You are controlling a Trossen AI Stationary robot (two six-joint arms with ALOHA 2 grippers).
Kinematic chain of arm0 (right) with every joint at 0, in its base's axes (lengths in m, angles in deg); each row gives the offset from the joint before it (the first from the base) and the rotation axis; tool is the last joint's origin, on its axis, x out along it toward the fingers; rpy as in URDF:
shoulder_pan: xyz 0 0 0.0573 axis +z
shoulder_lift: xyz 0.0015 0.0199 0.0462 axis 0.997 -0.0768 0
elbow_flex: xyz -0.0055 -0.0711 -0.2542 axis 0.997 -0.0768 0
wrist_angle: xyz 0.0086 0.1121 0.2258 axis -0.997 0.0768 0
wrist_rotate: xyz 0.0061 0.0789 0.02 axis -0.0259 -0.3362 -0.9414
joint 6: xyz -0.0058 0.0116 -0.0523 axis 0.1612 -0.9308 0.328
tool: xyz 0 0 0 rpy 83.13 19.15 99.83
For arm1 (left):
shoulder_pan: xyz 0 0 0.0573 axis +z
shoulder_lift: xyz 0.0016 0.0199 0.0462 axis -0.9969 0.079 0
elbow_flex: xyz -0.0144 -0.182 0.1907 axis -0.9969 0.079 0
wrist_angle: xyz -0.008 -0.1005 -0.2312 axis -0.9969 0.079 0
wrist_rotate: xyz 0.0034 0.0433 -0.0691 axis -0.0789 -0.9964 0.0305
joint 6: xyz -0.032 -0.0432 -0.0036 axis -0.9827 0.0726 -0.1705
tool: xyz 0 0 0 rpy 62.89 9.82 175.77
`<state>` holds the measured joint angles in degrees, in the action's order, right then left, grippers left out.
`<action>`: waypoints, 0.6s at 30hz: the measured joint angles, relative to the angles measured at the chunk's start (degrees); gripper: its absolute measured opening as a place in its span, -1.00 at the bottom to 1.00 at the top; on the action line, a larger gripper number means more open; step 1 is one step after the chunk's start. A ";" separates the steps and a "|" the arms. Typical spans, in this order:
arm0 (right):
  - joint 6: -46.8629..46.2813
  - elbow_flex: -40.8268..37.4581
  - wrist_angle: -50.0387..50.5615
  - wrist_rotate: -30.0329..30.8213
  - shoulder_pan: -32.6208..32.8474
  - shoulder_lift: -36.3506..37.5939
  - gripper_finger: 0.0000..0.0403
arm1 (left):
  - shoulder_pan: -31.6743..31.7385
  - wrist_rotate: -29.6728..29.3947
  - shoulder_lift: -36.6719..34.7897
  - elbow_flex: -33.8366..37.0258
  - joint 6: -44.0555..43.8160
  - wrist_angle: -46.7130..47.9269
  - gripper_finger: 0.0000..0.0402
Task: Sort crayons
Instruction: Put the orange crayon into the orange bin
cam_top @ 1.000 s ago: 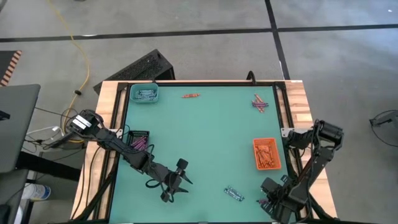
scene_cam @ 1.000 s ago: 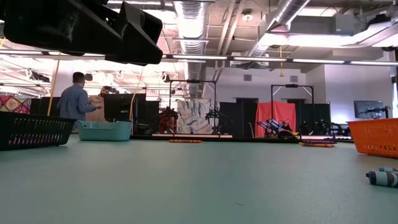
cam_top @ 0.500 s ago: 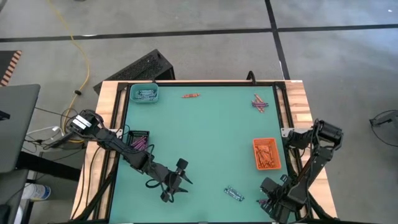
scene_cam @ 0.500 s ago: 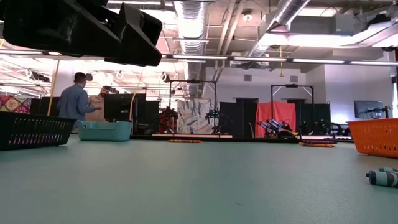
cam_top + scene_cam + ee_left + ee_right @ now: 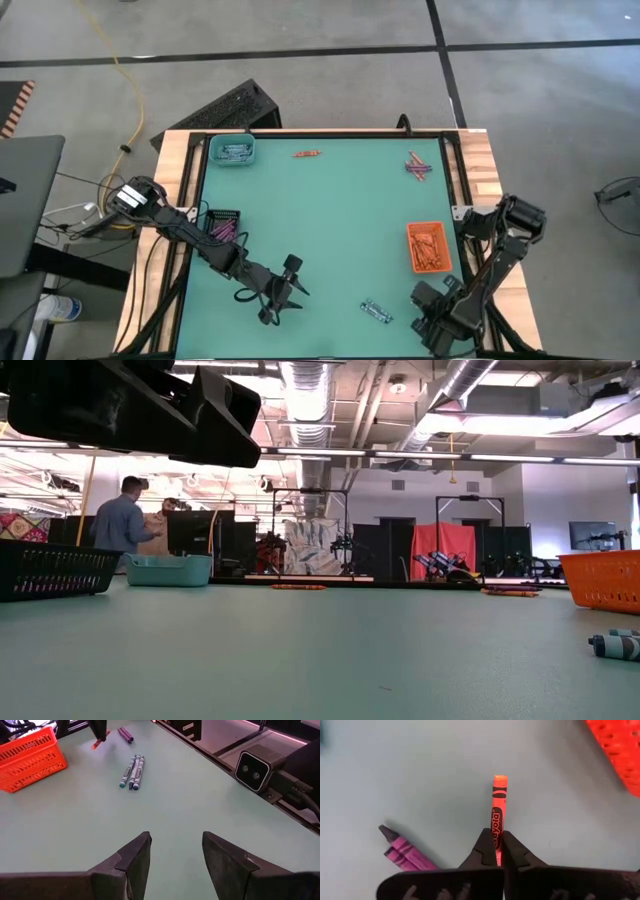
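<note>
Near front edge | right tool (image 5: 496, 851) pinches orange crayon (image 5: 498, 807) | grip end hidden

- Table surface (image 5: 330, 230): plain teal-green; border light wood.
- Trays: teal (image 5: 232, 151), black mesh (image 5: 222, 221), orange mesh (image 5: 429, 247).
- Crayon (image 5: 498, 817) in right gripper (image 5: 496, 851): orange-red, black label markings.
- Adjacent crayons (image 5: 402, 852): purple.
- Gripper fingers (image 5: 134, 857): black.

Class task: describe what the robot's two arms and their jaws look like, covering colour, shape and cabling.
Both the left arm and right arm are black, slim and jointed. Black cables loop beside the left arm. Each ends in two dark, wedge-shaped jaws with matte, tapered tips, seen clearly in the wrist views.
</note>
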<state>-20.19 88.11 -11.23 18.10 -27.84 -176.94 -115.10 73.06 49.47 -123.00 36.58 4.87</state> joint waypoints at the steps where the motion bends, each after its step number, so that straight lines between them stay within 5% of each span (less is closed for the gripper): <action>1: 0.68 0.21 -0.02 0.01 -0.51 0.03 -1.00 | 0.00 0.00 0.00 0.00 -0.02 0.00 -0.16; 10: 7.26 4.11 2.17 3.34 -4.50 0.14 -1.00 | 0.02 0.00 0.00 0.00 0.00 -0.02 -0.16; 18: 7.39 10.17 15.96 8.92 -7.14 0.23 -1.00 | 0.04 0.00 0.00 0.00 0.00 0.00 -0.16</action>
<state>-12.80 98.29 4.74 27.02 -34.98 -176.71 -115.06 73.06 49.47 -123.00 36.58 4.88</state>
